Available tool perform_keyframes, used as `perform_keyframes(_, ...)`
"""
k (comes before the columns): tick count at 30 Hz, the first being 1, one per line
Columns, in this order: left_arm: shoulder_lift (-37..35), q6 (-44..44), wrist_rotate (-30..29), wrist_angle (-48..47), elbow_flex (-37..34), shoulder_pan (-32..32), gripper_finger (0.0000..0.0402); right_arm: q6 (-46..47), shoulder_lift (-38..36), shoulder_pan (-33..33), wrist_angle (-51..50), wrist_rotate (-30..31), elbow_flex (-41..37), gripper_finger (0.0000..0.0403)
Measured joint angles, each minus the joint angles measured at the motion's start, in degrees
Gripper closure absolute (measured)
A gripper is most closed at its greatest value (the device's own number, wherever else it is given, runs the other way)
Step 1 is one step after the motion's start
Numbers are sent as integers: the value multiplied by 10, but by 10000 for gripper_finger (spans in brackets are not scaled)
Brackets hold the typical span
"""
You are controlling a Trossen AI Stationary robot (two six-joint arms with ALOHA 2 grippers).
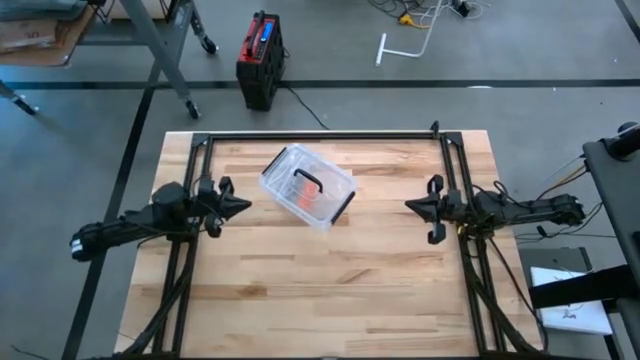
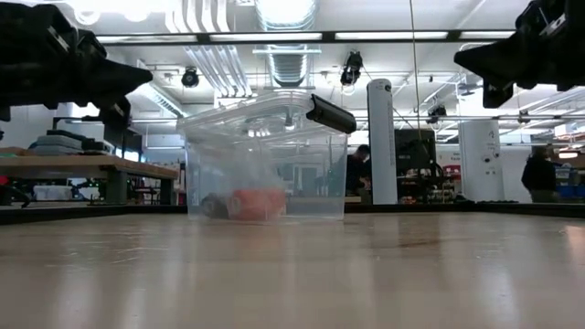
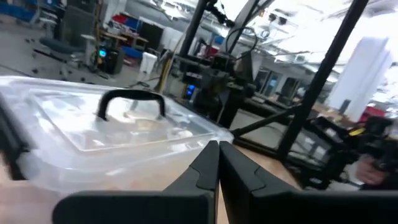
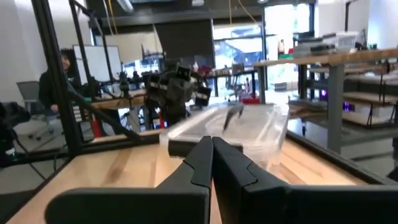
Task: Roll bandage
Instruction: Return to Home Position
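One transparent bin (image 1: 307, 187) stands on the wooden table (image 1: 330, 290), toward the far edge and roughly midway between the two arms, turned askew to the table's sides. We record its lid (image 3: 124, 127) as on, with a black handle (image 1: 307, 180) on top and a dark latch (image 2: 331, 114) at each end.

Contents: one orange-red bandage (image 2: 259, 202) lying on the bin's floor, with a small dark item (image 2: 212, 206) just beside it. The cloudy walls blur both, so we cannot make out their outlines.

Two grippers, both raised above the table and apart from the bin. We note the left gripper (image 1: 243, 205) on the bin's left, fingers pressed together on nothing. The right gripper (image 1: 410, 205) sits on the bin's right, likewise pressed together and empty. In the low view both arms are cut off at the upper corners.

Surroundings: black frame rails (image 1: 320, 136) border the table. On the floor beyond the far edge we list a red and black case (image 1: 260, 60) and a white T-shaped item (image 1: 385, 47). At least two people are in the room behind.
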Motion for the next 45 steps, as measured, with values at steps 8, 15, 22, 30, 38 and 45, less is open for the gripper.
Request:
perform_keyframes(8, 4, -22, -74, 43, 0, -105, 401, -42, -6, 0, -12, 67, -1, 400)
perform_keyframes(15, 5, 31, -262, -2, 0, -281, 401, -47, 1, 0, -39, 91, -1, 400)
perform_keyframes(22, 0, 94, -305, 0, 0, -320, 401, -59, 1, 0, -68, 86, -1, 401)
perform_keyframes(30, 0, 122, -289, 6, 0, -305, 401, -53, 1, 0, -67, 35, -2, 401)
perform_keyframes(38, 5, 113, -282, 11, -1, -305, 401, -18, -7, 0, -139, -119, 5, 401)
perform_keyframes(45, 7, 112, -288, 1, -1, -305, 401, -23, -12, 0, -125, -179, 9, 401)
